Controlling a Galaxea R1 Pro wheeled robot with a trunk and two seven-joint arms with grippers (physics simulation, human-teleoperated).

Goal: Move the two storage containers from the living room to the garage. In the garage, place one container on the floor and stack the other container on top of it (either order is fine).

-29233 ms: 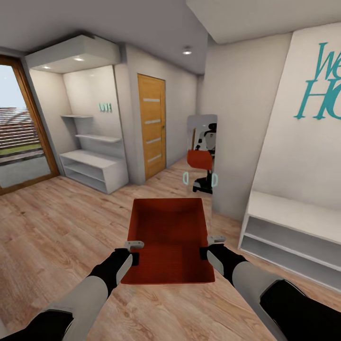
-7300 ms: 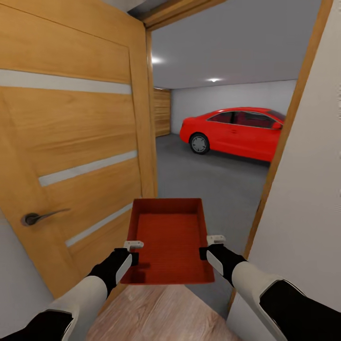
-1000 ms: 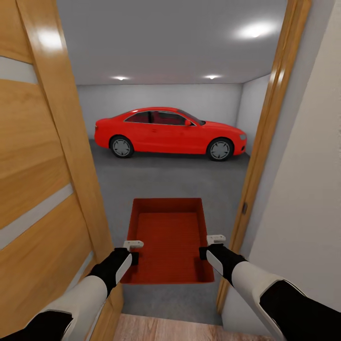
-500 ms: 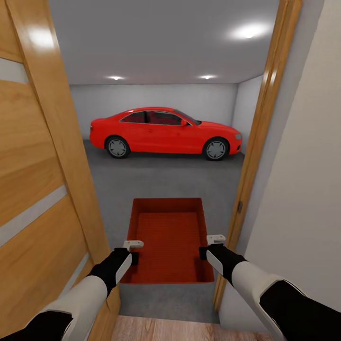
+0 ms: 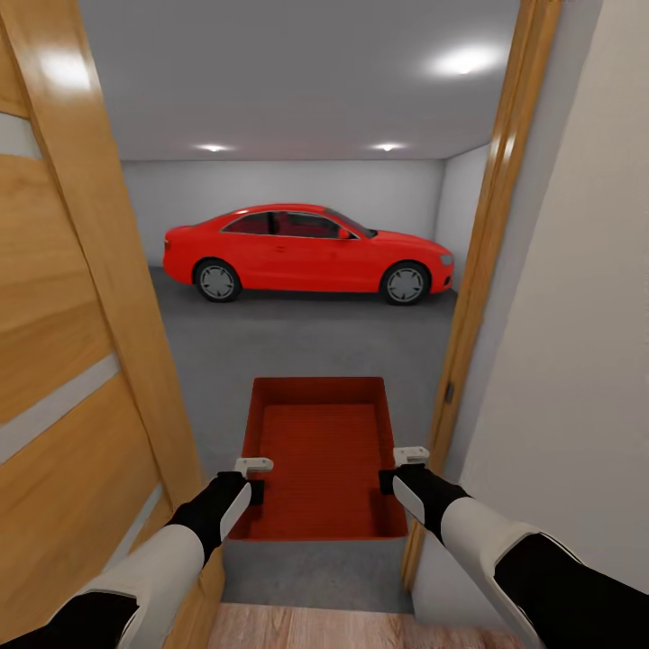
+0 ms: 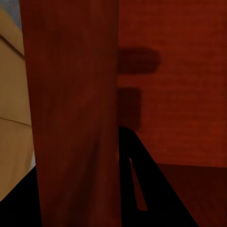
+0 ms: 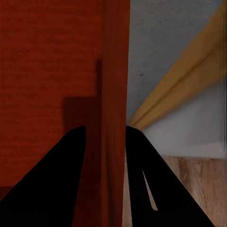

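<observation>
The storage container (image 5: 317,455) hung in the air between both arms, level, at the threshold of the open doorway, with the garage floor (image 5: 306,347) beyond and below it and a strip of wood planks (image 5: 333,628) nearest the robot. It was a lidless red-orange box with thin straight walls, and it looked stiff and light; the walls were probably smooth, so a pinch on one wall alone might let it swing. Taking it on the two long walls near the robot's end, as here, seemed the sound hold.

The left gripper (image 5: 253,468) had its jaws closed over the left wall, one finger inside and one outside, as the left wrist view showed against the wall (image 6: 75,118). The right gripper (image 5: 411,457) pinched the right wall the same way, dark fingers (image 7: 56,179) straddling it.

Both forearms reached forward, low and angling in toward each other, wrists turned inward toward the box. The open door (image 5: 72,297) stood close on the left and the door frame (image 5: 482,243) close on the right, so clearance for the elbows looked tight. A red car (image 5: 306,250) was parked well ahead by the far wall.
</observation>
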